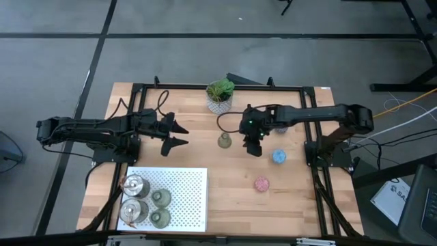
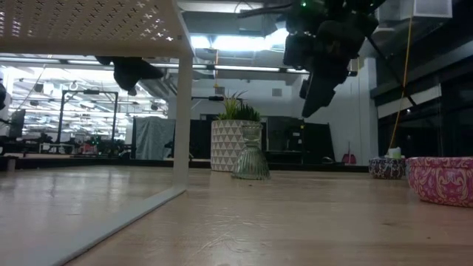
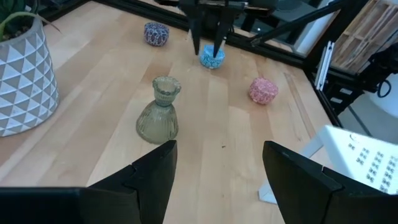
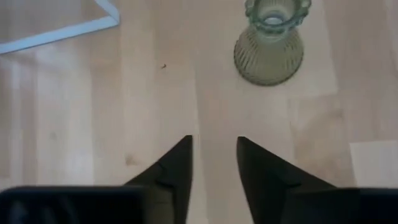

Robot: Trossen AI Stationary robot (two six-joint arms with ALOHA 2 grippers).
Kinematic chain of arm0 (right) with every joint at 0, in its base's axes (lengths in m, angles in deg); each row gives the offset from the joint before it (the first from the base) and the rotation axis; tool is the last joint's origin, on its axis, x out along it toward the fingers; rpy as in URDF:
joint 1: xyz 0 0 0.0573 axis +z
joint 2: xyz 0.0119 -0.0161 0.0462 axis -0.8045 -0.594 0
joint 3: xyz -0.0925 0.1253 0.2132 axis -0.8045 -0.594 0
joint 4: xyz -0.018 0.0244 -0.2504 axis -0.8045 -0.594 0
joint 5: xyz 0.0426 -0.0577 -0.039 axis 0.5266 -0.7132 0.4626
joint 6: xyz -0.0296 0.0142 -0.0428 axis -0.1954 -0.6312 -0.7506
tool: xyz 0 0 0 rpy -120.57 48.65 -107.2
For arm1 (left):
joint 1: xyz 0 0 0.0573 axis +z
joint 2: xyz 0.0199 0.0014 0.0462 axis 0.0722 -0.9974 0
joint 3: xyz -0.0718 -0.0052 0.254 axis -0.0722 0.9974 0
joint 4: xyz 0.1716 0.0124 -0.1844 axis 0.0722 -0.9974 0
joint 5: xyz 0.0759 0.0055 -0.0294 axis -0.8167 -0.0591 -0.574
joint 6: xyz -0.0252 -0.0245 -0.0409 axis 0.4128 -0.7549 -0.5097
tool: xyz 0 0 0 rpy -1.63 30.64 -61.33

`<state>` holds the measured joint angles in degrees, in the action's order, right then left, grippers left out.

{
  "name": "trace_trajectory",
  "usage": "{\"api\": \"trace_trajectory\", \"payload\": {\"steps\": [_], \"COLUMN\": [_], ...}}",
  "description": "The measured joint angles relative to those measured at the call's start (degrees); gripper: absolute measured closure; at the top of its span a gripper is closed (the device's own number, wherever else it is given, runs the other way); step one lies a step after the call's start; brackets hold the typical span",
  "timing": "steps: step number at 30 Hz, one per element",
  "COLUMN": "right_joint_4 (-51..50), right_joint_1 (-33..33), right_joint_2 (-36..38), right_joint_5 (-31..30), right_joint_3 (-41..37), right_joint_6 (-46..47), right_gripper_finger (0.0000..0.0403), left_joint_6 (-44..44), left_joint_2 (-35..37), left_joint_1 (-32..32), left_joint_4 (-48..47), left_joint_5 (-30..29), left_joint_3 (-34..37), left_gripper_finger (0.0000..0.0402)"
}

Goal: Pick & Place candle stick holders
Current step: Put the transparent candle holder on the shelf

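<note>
An olive-grey ribbed candle stick holder stands upright on its wide base on the wooden table. My right gripper hangs above the table just to its right, pointing steeply down, fingers a little apart with nothing between them. A blue holder, a pink one and a speckled purple one sit farther right. Two silver holders and two olive ones stand on the white perforated rack. My left gripper waits open, left of the olive holder.
A green plant in a white patterned pot stands at the far edge, behind the olive holder. The white rack stands raised on legs at the near left. A black frame borders the table. Bare wood lies between the rack and the pink holder.
</note>
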<state>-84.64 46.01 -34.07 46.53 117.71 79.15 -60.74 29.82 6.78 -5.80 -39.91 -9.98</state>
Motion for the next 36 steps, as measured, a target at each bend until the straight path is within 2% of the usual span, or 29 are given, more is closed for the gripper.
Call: {"api": "trace_trajectory", "payload": {"steps": [5, 9, 17, 36], "right_joint_4": [4.39, 12.05, 26.29, 37.87], "right_joint_1": [-0.02, 0.00, 0.11, 0.15], "right_joint_2": [-4.56, -9.11, -14.62, -15.58], "right_joint_5": [-8.57, -13.31, -12.44, -12.25], "right_joint_3": [0.00, 0.02, 0.02, 0.04], "right_joint_6": [-0.02, -0.07, -3.51, -8.55], "right_gripper_finger": [0.0207, 0.0185, 0.0189, 0.0203], "left_joint_6": [1.35, 1.46, 1.48, 2.55], "left_joint_2": [0.00, 0.00, 0.00, -0.73], "left_joint_1": [0.00, 0.00, 0.00, 0.02], "left_joint_4": [-1.57, -2.52, -3.28, -3.19], "left_joint_5": [0.00, 0.00, 0.00, -0.09], "left_joint_3": [0.00, 0.00, 0.00, 0.02], "left_gripper_finger": [0.0167, 0.0167, 0.0167, 0.0167]}}
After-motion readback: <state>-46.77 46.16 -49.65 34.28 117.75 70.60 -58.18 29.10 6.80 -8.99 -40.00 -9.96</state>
